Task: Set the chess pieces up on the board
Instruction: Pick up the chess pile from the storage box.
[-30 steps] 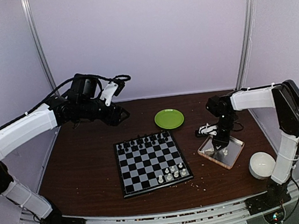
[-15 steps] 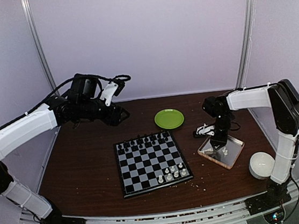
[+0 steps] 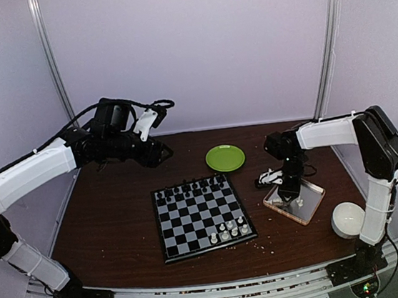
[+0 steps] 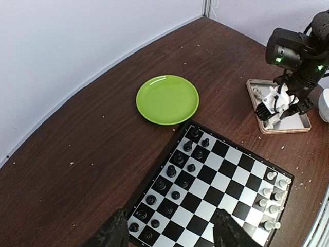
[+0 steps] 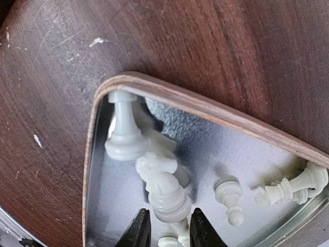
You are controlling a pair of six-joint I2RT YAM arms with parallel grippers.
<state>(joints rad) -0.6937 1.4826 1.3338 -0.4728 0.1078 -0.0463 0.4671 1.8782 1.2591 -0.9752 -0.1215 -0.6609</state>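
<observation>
The board (image 3: pixel 196 217) lies mid-table, with black chessmen (image 3: pixel 189 189) on its far rows and several white chess pieces (image 3: pixel 231 228) at its near right corner. More white pieces lie in a clear tray (image 3: pixel 314 202) to the right. My right gripper (image 5: pixel 167 232) reaches down into that tray (image 5: pixel 205 109), still part open around the base of a white knight (image 5: pixel 163 188). A tall piece (image 5: pixel 123 136) leans beside the knight, and a pawn (image 5: pixel 230 198) lies apart to the right. My left gripper (image 4: pixel 169 237) hangs open and empty high above the board's (image 4: pixel 226 175) far left side.
A green plate (image 3: pixel 225 157) sits behind the board. A white bowl (image 3: pixel 348 218) stands by the table's near right edge, next to the tray. Crumbs dot the brown tabletop. Another white piece (image 5: pixel 293 188) lies at the tray's right side.
My right wrist has shifted slightly left over the tray. The left arm has not moved.
</observation>
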